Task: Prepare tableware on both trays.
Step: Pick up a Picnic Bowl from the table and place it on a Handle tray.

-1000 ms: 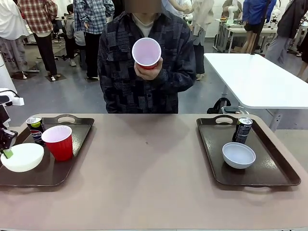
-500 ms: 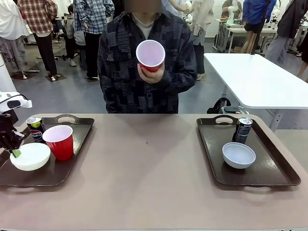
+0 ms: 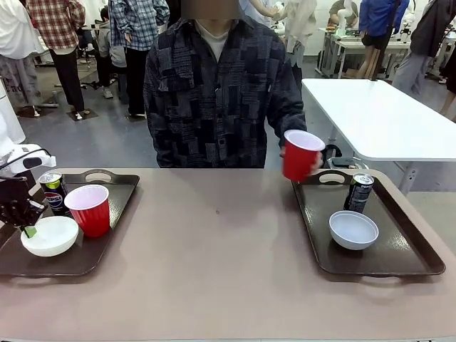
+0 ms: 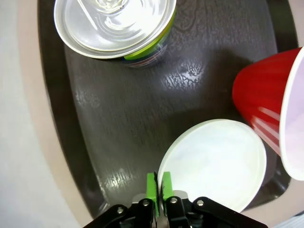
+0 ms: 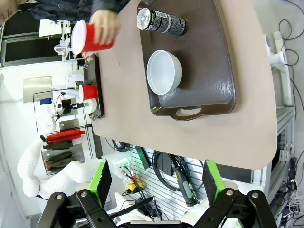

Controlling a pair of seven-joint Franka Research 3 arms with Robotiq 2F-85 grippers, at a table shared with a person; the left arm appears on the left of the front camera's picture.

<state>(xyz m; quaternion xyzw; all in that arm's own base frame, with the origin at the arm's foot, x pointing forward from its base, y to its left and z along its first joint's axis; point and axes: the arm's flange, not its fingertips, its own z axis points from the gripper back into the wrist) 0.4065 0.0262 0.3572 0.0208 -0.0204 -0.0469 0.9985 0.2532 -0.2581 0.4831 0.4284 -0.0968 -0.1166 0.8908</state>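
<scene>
The left end effector (image 4: 159,183) is seen pinched together on the rim of the white bowl (image 3: 50,236), which has been shifted further onto the left tray (image 3: 107,235) over the last second and now rests near the red cup (image 3: 87,209) and the Pepsi can (image 3: 52,191). The second red cup (image 3: 300,154), held up at chest height a second ago, has been brought down in the person's hand (image 3: 313,162) to the far edge of the right tray (image 3: 399,249), where the pale grey-blue bowl (image 3: 353,229) and the black can (image 3: 359,192) already stand. The right end effector (image 5: 154,183) is held wide apart high above the tabletop (image 3: 221,271), with nothing gripped. Once that cup is set down and the bowl released, both trays would be judged complete
</scene>
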